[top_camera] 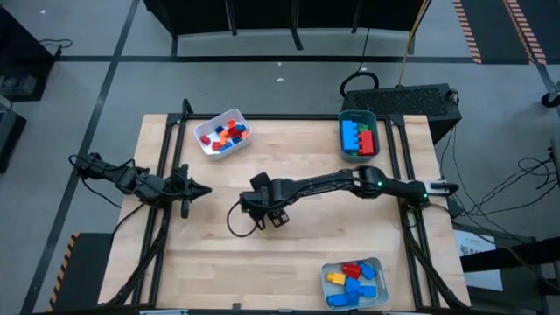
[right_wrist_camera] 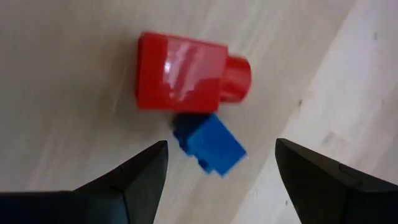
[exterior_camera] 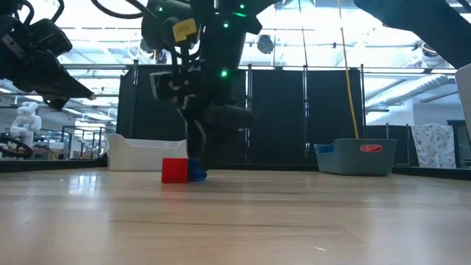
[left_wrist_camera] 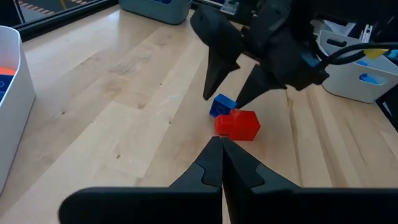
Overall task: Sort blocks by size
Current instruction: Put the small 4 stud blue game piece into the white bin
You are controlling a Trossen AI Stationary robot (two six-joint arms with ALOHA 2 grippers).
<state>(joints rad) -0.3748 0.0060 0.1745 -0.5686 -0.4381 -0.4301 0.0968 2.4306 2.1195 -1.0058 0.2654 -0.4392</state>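
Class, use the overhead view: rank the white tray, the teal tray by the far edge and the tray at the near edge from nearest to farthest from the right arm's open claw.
1. White tray: far-left part of the table, nearest the right claw.
2. and 3. Teal tray, far right, and near-edge tray, near right: both farther, too close to call.

No text, brand, number or sign is being shown clearly enough to be read; a yellow label (exterior_camera: pixel 184 29) is being carried on the right arm in the low view, but whatever is printed on it is being left too small to make out
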